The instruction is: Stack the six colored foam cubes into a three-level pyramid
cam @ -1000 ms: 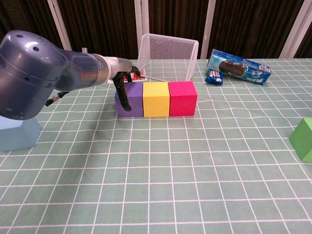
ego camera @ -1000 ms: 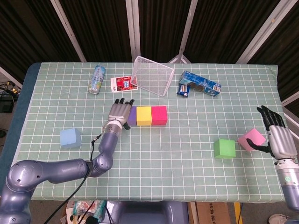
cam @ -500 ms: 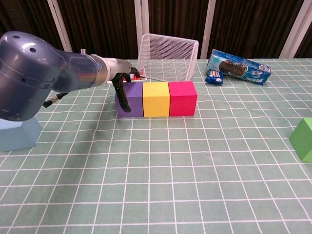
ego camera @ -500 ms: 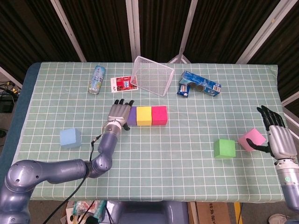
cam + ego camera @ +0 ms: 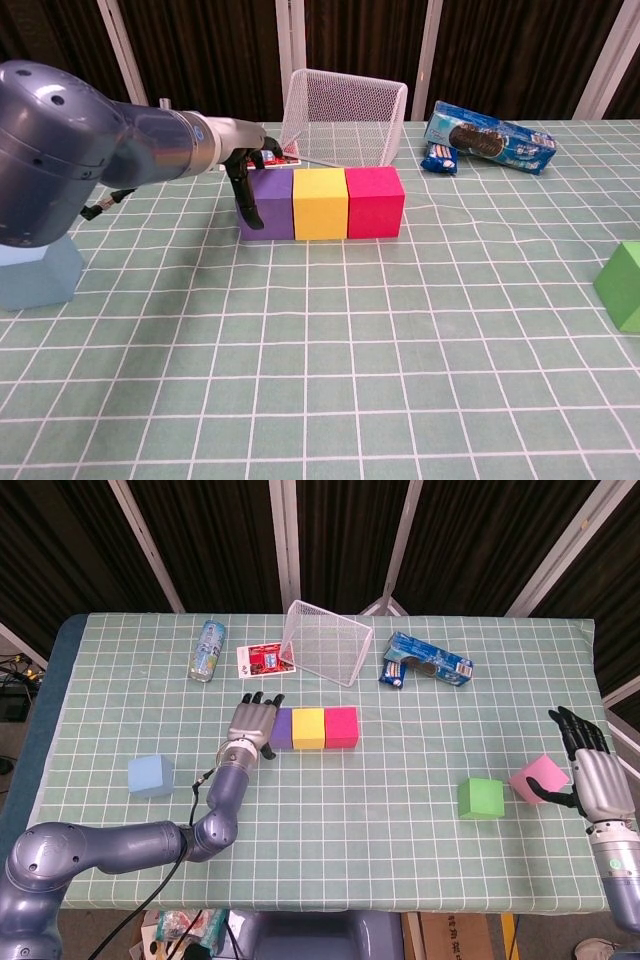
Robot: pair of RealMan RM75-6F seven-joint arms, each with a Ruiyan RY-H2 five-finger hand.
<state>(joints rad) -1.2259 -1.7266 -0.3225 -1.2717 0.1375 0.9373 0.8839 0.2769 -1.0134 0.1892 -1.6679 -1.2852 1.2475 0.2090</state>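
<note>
Green checked table (image 5: 330, 780), two hands at the cubes.
Left hand (image 5: 254, 723) rests flat, fingers spread, against the purple cube (image 5: 283, 728); right hand (image 5: 590, 775) hovers beside the pink cube (image 5: 538, 777), fingers apart, holding nothing.

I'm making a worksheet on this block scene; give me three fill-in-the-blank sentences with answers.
1. The yellow cube sits between the purple cube and the ____ cube.
2. The left hand is at the ____ cube's side.
3. The right hand is beside the ____ cube.

Answers: red; purple; pink
</note>
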